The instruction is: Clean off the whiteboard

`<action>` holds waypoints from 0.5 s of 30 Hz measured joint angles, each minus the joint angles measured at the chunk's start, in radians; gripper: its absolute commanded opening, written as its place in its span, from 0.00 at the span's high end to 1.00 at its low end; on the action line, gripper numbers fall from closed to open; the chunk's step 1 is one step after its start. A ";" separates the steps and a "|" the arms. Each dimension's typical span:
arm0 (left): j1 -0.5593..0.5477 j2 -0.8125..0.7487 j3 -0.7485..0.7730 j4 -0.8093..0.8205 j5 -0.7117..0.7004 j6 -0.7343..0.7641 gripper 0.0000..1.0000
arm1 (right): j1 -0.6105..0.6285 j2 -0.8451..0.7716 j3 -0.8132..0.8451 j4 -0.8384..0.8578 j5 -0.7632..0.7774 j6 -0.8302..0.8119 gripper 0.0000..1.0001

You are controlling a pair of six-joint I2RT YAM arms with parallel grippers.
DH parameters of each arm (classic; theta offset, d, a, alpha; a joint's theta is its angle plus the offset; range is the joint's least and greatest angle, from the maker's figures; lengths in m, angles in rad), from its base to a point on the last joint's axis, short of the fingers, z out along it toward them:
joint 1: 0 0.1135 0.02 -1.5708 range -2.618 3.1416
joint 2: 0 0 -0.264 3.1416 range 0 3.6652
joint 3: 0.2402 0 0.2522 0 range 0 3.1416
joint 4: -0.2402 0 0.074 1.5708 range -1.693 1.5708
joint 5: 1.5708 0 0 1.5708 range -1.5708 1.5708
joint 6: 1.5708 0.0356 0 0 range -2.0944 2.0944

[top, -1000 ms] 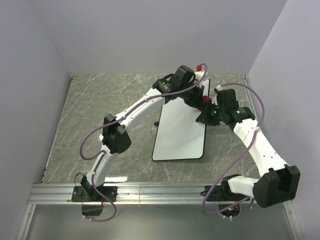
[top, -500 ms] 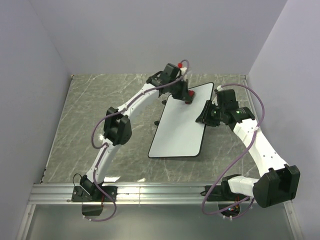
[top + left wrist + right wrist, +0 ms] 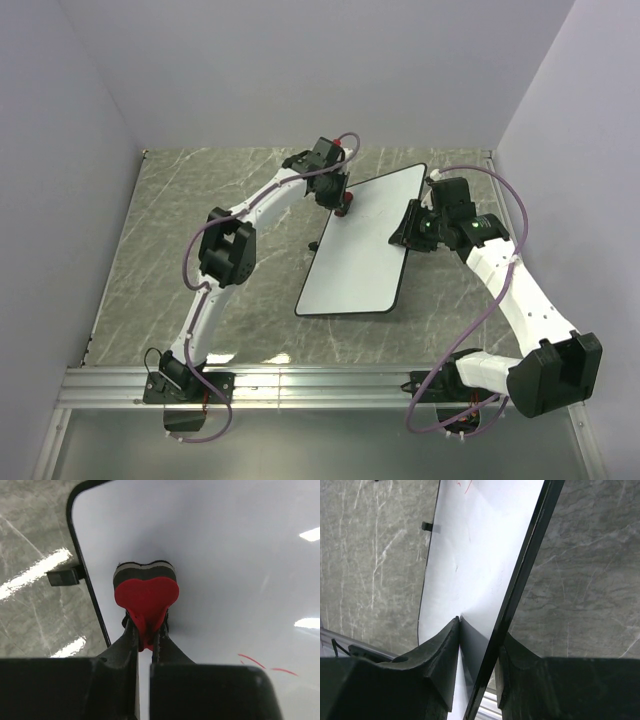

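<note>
The whiteboard [image 3: 365,245] is a white board with a thin black frame, lying tilted on the grey table. My left gripper [image 3: 342,203] is shut on the small red eraser [image 3: 146,596] and presses its felt side on the board near its far left edge. Faint red strokes [image 3: 262,662] remain on the board beside the gripper. My right gripper [image 3: 408,228] is shut on the whiteboard's right edge [image 3: 520,587], one finger on its face and one behind. A faint red mark [image 3: 468,486] shows at the top of the right wrist view.
A small black foot [image 3: 64,577] sticks out from the board's frame over the grey marbled table [image 3: 200,230]. Purple walls close the back and both sides. A metal rail [image 3: 320,385] runs along the near edge by the arm bases.
My left gripper swept the eraser from the board's far right corner leftward to its far left edge. The board's far end swung slightly in the right gripper's hold.
</note>
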 measured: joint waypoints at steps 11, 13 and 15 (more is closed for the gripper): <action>-0.119 -0.082 0.075 -0.021 0.114 -0.012 1.00 | 0.002 0.003 -0.001 -0.008 -0.003 -0.003 1.00; -0.136 -0.093 0.086 0.012 0.169 -0.038 1.00 | 0.002 0.001 -0.003 -0.012 0.000 -0.003 1.00; -0.147 -0.102 0.087 0.040 0.218 -0.063 1.00 | 0.002 0.001 -0.003 -0.020 0.004 -0.004 1.00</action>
